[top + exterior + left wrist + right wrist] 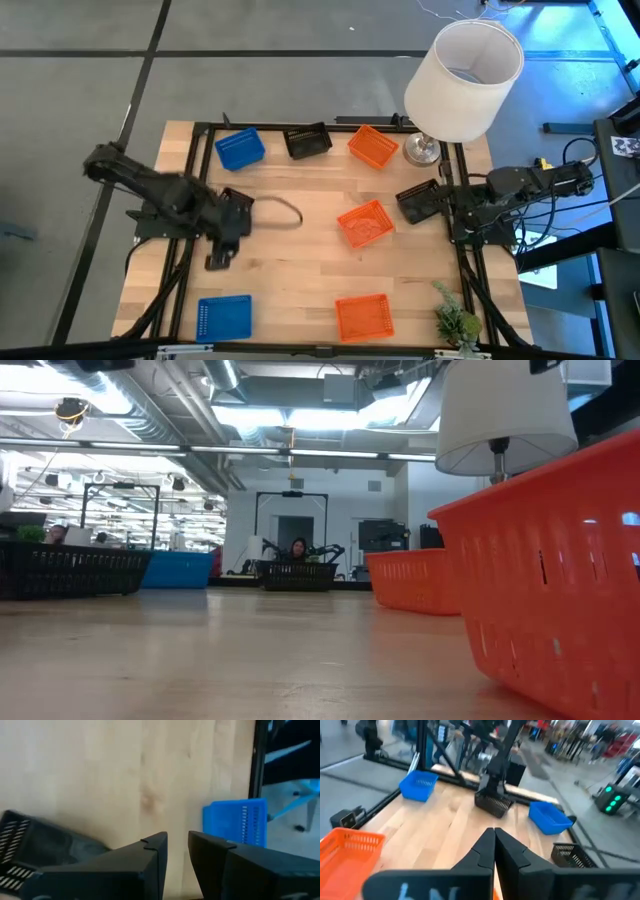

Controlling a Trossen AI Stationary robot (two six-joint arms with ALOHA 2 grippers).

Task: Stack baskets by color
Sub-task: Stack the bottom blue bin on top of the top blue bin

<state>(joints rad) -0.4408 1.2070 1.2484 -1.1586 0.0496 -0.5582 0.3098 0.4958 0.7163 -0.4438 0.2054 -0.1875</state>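
My left gripper hangs over the table's left half and points down toward the near edge. Its fingers stand a little apart, and bare wood shows in the gap. A black basket lies just beside and behind it. My right gripper is shut, raised at the right edge, with nothing showing between its fingers. Another black basket lies at its tip. A third black one, two blue and three orange rest on the wood. My left gripper has nothing between its fingers; I cannot tell whether one finger's outer side touches the black basket next to it. My right gripper stands at the rim of the black basket in the high view; I cannot tell whether it touches it.
A white lamp stands at the far right corner on a metal foot. A small green plant sits at the near right corner. A black frame rims the table. Bare wood lies between the middle and near baskets.
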